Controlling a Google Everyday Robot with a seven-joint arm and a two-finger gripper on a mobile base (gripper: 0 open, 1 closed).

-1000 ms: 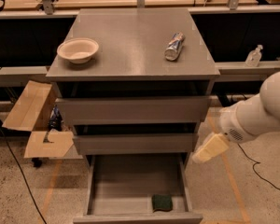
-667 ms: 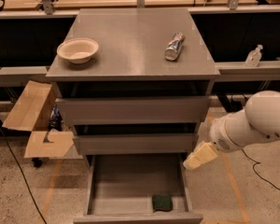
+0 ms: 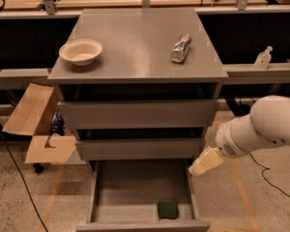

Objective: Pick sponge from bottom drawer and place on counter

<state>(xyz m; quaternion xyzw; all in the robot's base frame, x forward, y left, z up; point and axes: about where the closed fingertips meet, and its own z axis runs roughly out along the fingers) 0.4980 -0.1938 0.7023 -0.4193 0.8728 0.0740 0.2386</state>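
Note:
The dark green sponge [image 3: 168,210] lies inside the open bottom drawer [image 3: 111,197], near its front right corner. The grey counter [image 3: 135,47] tops the drawer cabinet. My gripper [image 3: 205,161] hangs at the end of the white arm, just right of the drawer's right wall and above it, up and to the right of the sponge. It holds nothing that I can see.
A cream bowl [image 3: 80,50] sits at the counter's left and a crushed can [image 3: 181,47] lies at its right. An open cardboard box [image 3: 36,129] stands left of the cabinet. A clear bottle [image 3: 263,58] sits on the ledge at right. Wooden tables run along the back.
My arm and gripper have moved left and slightly down, closer to the open bottom drawer. The sponge, bowl and can have not moved.

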